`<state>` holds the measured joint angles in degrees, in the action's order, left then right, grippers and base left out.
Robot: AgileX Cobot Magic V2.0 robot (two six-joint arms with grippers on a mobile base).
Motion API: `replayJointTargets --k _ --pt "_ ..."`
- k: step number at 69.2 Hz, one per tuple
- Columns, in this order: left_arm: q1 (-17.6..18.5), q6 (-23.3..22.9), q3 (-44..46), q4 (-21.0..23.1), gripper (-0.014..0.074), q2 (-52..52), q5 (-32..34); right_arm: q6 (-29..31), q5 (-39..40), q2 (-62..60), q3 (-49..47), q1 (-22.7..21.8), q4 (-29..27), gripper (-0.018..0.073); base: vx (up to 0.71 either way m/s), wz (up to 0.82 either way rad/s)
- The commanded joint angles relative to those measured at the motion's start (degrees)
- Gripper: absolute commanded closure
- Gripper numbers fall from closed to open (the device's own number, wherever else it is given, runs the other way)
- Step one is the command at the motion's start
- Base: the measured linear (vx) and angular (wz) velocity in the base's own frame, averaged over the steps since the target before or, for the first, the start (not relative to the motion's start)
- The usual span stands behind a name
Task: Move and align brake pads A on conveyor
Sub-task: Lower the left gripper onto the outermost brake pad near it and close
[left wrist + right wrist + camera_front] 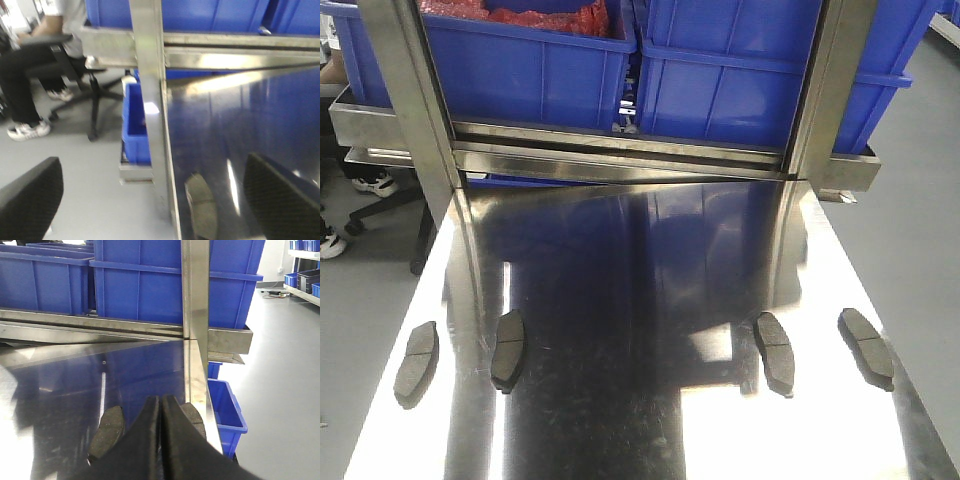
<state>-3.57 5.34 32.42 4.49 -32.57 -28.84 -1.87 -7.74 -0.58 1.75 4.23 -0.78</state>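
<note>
- Position: the four brake pads A [507, 350] all lie on the conveyor. The far-left pad [417, 362] and its neighbour sit toward the conveyor's left edge. The inner-right pad [773, 352] and far-right pad [867, 347] sit toward its right edge. The conveyor shows in every view.
- Axis: each pad's long axis runs roughly from the conveyor's near edge toward its far edge.
- Left pincer [150, 190]: spread wide over the conveyor's left edge. One pad [202, 210] lies below it, between the fingers and nearer the right one.
- Right pincer [160, 405]: fingers pressed together, holding nothing. It sits above the gap between the inner-right pad [106, 432] and the far-right pad [192, 420].
- Judgement: each arm is nearer its own pair, and the right one likely has to open before it can grip.
- Containers: blue bins [720, 80] stand on the rack beyond the conveyor's far edge. One holds red material [550, 15], and what the rest hold is hidden.
</note>
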Motion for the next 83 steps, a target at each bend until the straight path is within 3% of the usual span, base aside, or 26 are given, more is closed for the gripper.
replayJointTargets --k 1,11,17,45,58,83 --pt "0.5 1.9 5.9 3.3 -0.0100 -4.8 -1.3 0.5 4.2 -0.9 1.0 -0.2 0.0 0.0569 0.00 0.00" --pt "1.9 8.2 14.1 10.9 -0.0100 -15.3 -5.9 0.5 4.2 -0.9 1.0 -0.2 0.0 0.0569 0.00 0.00" --pt "3.3 8.4 18.0 13.4 -0.0099 -22.9 -7.9 0.5 4.2 -0.9 1.0 -0.2 0.0 0.0569 0.00 0.00" --pt "3.8 3.7 31.0 12.9 -0.0087 -52.2 -21.6 0.5 4.2 -0.9 1.0 -0.2 0.0 0.0569 0.00 0.00" --pt "3.8 -0.5 32.9 9.0 -0.0083 -59.0 -21.7 0.5 4.2 -0.9 1.0 -0.2 0.0 0.0569 0.00 0.00" --pt "6.6 -0.5 32.9 8.4 -0.0066 -66.8 -21.4 0.5 4.2 -0.9 1.0 -0.2 0.0 0.0569 0.00 0.00"
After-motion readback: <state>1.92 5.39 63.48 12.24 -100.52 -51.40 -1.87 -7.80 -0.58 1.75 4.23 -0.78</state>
